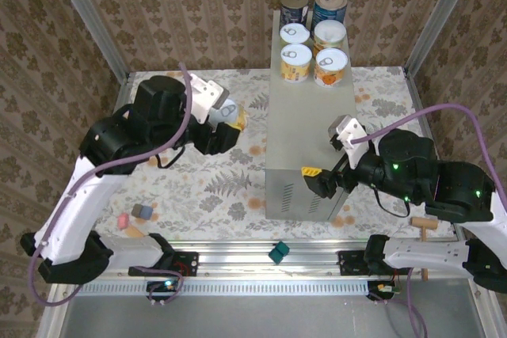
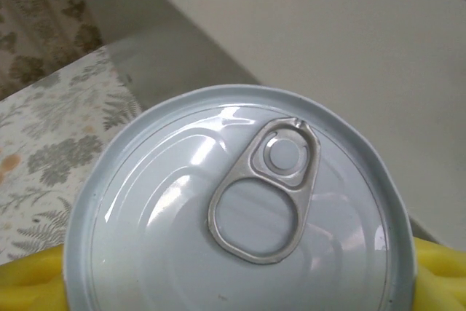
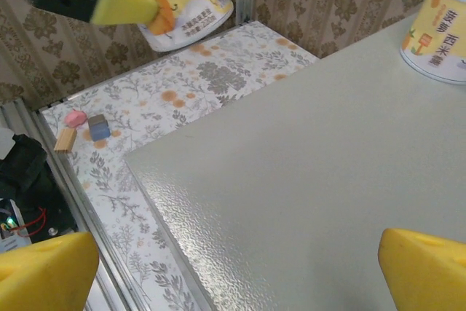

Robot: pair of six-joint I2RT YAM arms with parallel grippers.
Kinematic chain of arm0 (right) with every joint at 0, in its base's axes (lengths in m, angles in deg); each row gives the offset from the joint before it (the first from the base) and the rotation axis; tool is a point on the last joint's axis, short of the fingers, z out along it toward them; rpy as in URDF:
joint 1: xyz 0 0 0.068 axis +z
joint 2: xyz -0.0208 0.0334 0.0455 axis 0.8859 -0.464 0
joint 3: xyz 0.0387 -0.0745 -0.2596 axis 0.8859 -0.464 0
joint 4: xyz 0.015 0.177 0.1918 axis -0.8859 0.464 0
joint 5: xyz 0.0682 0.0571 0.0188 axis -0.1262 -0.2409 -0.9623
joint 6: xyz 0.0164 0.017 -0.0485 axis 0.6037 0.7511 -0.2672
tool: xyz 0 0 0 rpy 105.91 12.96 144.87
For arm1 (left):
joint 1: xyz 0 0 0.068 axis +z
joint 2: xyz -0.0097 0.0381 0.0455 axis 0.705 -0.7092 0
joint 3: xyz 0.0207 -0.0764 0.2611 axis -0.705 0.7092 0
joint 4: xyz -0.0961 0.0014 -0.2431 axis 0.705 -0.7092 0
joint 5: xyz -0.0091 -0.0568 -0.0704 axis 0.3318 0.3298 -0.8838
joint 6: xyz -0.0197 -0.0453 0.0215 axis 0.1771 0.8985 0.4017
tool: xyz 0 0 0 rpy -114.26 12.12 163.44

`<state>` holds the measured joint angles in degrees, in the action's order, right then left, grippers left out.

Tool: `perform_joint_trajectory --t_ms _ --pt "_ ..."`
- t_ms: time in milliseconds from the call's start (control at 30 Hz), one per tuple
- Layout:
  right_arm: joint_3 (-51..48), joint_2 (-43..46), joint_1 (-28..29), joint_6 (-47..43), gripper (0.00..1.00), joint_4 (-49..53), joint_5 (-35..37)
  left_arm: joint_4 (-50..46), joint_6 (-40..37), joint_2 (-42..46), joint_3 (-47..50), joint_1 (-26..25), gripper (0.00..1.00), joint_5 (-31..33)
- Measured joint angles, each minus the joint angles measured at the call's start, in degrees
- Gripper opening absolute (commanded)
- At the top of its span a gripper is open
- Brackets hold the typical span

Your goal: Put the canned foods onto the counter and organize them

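Upright in the clenched left end effector (image 1: 224,126), a short white-lidded tin with a yellow-orange label (image 2: 240,209) hangs above the floral-patterned surface (image 1: 214,187), just left of the tall light grey metal counter (image 1: 305,132). In the left wrist view, the tin's ring-pull lid sits between the yellow foam pads (image 2: 29,282), with the counter's flat top beyond it to the right.

Six more tins stand close together at the far end of the counter, in two columns of three. Two taller dark blue tins (image 1: 295,5) stand farthest back, and four short white-lidded tins (image 1: 295,61) stand in front of them.

The right end effector (image 3: 233,274) hovers released, its jaws spread wide, over the bare near end of the counter top and touches nothing. Its wrist view catches one yellow-labelled tin (image 3: 440,27) on the counter at the far right.

A pink block (image 3: 75,117), a blue block (image 3: 98,127) and a wooden block (image 3: 65,138) lie close together on the floral-patterned surface at the near left. A teal block (image 1: 277,252) rests on the metal rail at the near edge.
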<state>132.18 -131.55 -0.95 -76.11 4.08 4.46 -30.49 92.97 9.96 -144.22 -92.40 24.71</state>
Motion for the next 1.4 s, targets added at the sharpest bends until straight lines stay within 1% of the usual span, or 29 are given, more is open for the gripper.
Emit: perform_joint_trajectory --t_ms 133,300,633,900,1000,1167,1400 --pt "-0.7 1.0 0.0 0.2 1.00 0.3 1.3 -4.5 -1.8 -5.3 -6.4 -1.4 0.66 -2.8" --pt "-1.8 2.3 0.0 0.9 1.00 0.5 2.8 -8.6 -3.4 -11.5 -12.3 -3.1 0.66 -4.0" --pt "-4.4 5.9 0.0 1.7 1.00 1.9 4.9 -13.9 -5.4 -20.5 -24.9 -6.8 0.66 -4.4" --pt "-6.3 8.8 0.0 2.9 1.00 3.0 6.1 -18.9 -7.1 -31.0 -38.2 -8.7 0.66 -3.7" --pt "-6.6 9.6 0.0 3.2 1.00 3.1 6.3 -19.5 -7.7 -34.3 -41.8 -9.0 0.66 -3.0" --pt "-7.1 10.7 0.0 3.7 1.00 3.4 7.0 -19.4 -8.2 -36.6 -44.7 -9.0 0.67 -1.7" --pt "-8.0 11.1 0.0 4.1 1.00 3.6 7.1 -17.5 -8.8 -38.2 -45.6 -9.0 0.68 -0.6"
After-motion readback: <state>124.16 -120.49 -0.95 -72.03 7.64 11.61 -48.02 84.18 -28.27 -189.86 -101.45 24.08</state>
